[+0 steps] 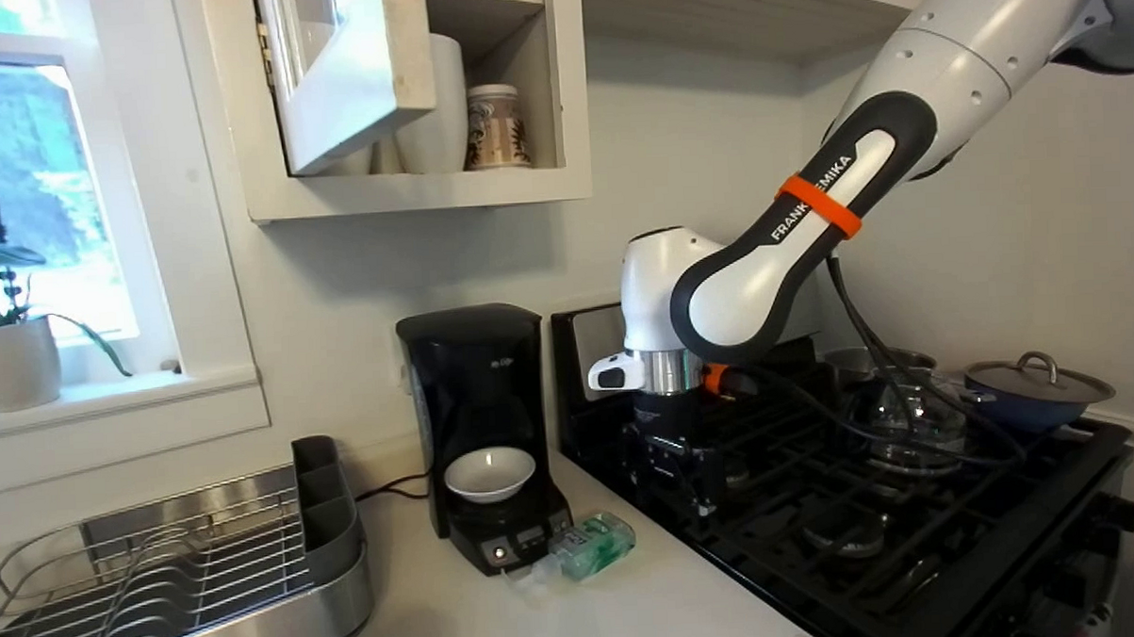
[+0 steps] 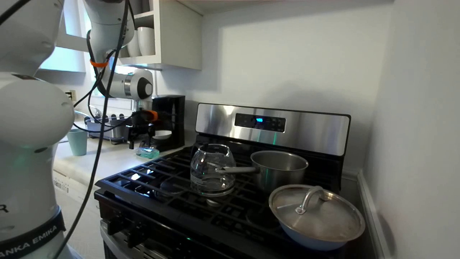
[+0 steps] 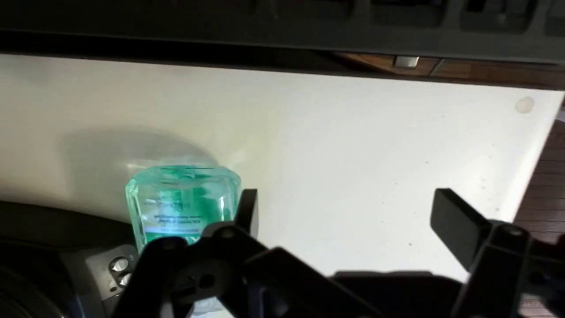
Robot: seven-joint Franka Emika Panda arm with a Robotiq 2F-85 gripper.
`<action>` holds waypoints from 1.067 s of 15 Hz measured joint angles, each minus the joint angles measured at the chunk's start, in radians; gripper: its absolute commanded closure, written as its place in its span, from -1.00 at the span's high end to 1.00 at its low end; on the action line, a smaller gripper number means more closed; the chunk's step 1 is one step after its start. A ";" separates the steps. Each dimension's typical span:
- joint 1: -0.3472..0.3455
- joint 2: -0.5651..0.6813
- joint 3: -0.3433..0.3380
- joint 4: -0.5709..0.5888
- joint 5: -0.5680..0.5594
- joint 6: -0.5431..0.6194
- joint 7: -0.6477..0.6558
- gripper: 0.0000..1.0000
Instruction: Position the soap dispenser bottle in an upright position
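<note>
Found soap dispenser bottle [image 1: 594,547] lying on its side on counter [image 1: 671,598], just in front of coffee maker [image 1: 469,360], with pump [image 1: 538,576] directed along its front and base toward gas stove [image 1: 792,537]. Not yet upright. Unable to confirm contact with coffee maker. Found gripper [image 3: 348,214] released, with fingers [image 3: 461,229] wide apart and nothing between. In wrist view, placed above counter, farther out from coffee maker than bottle; judged at approach step, likely spread to straddle bottle's body. Likely to need a shift toward coffee maker before closing, with care around control panel [image 1: 518,545]. Noted white bowl [image 1: 489,475] inside coffee maker, in a pot's usual place; perhaps explained by glass carafe [image 2: 205,172], so judged by shape, well apart on stove.
</note>
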 measured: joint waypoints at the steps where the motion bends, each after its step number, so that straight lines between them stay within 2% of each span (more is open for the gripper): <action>1: 0.024 0.000 -0.004 0.029 -0.034 -0.060 0.054 1.00; 4: 0.078 0.013 -0.009 0.114 -0.136 -0.186 0.161 1.00; 7: 0.093 0.050 -0.024 0.164 -0.223 -0.215 0.187 1.00; 10: 0.089 0.099 -0.048 0.186 -0.265 -0.190 0.187 1.00; 16: 0.086 0.177 -0.068 0.204 -0.336 -0.050 0.169 1.00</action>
